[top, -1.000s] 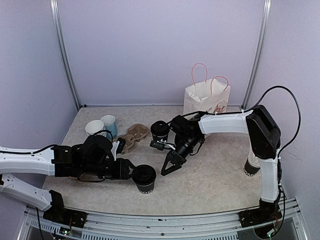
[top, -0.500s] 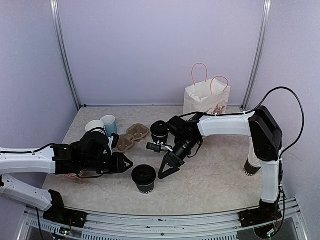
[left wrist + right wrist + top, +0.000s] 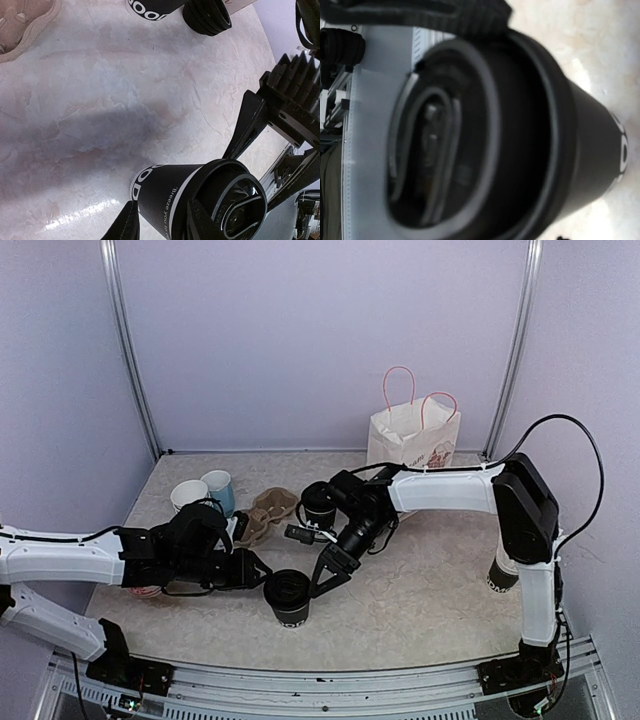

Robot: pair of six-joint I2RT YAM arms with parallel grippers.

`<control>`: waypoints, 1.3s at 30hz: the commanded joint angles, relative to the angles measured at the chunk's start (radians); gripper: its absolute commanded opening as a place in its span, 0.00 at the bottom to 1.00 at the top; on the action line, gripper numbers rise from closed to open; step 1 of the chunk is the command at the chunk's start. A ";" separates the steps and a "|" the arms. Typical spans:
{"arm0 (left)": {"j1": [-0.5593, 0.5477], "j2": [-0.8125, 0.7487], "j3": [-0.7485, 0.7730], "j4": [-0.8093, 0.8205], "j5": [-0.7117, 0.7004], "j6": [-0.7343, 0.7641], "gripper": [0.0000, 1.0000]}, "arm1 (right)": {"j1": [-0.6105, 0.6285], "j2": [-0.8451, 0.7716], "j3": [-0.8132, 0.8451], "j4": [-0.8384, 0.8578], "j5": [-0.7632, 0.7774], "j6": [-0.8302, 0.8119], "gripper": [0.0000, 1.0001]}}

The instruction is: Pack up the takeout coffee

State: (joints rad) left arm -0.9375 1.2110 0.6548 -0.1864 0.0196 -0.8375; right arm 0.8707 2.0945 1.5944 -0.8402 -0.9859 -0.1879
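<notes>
One takeout coffee [image 3: 287, 598] [image 3: 200, 200], a black lidded cup with white lettering, stands upright near the table's front. My left gripper [image 3: 259, 573] [image 3: 161, 212] is at its left side. Its jaws are partly apart, with the cup's wall showing between the fingertips, and I see no grip. My right gripper [image 3: 325, 576] hangs open just right of the same cup, and the cup's lid [image 3: 470, 130] fills the right wrist view, blurred. The other takeout coffee [image 3: 320, 503] [image 3: 155, 7] stands further back beside the right arm.
A brown pulp cup carrier [image 3: 265, 515] [image 3: 22, 27] lies behind the left gripper. A light blue mug [image 3: 221, 489] and a white cup [image 3: 187, 495] stand at the back left. A paper bag [image 3: 412, 438] with pink handles stands at the back right. A dark cup stack [image 3: 503, 575] stands by the right arm's base.
My left gripper drew back from the near cup, then returned to its left side with narrower jaws. The right gripper moved left toward that cup and spread wider.
</notes>
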 commanded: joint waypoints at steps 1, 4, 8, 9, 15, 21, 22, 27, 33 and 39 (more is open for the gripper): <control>0.011 0.011 -0.022 0.024 0.023 0.020 0.32 | 0.011 0.041 0.025 -0.005 0.027 0.027 0.63; 0.013 0.017 -0.033 0.028 0.036 0.020 0.31 | 0.011 0.054 0.034 -0.006 0.029 0.035 0.63; 0.014 0.028 -0.048 0.029 0.047 0.019 0.29 | 0.011 0.067 0.042 -0.007 0.023 0.042 0.63; 0.014 0.030 -0.051 0.028 0.051 0.018 0.28 | 0.011 0.070 0.042 -0.006 0.020 0.043 0.63; 0.014 0.028 -0.061 0.016 0.062 0.008 0.25 | 0.010 0.078 0.045 -0.001 0.043 0.062 0.65; 0.014 0.033 -0.084 -0.003 0.055 -0.010 0.22 | 0.014 0.108 0.026 0.008 0.339 0.088 0.60; 0.015 0.036 -0.089 -0.010 0.049 -0.012 0.22 | 0.014 0.116 0.020 0.008 0.390 0.090 0.59; 0.013 0.072 -0.095 -0.051 0.049 -0.017 0.21 | 0.015 0.127 -0.008 0.018 0.499 0.090 0.56; 0.011 0.088 -0.069 -0.065 0.044 -0.009 0.20 | 0.016 0.105 -0.010 0.026 0.533 0.068 0.56; -0.029 0.051 0.050 -0.090 -0.060 0.066 0.29 | 0.011 0.024 0.036 0.000 0.364 -0.004 0.58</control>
State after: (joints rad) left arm -0.9291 1.2518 0.6579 -0.1184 0.0338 -0.8379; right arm 0.8936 2.1006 1.6379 -0.8650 -0.8356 -0.1287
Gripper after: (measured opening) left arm 0.251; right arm 0.574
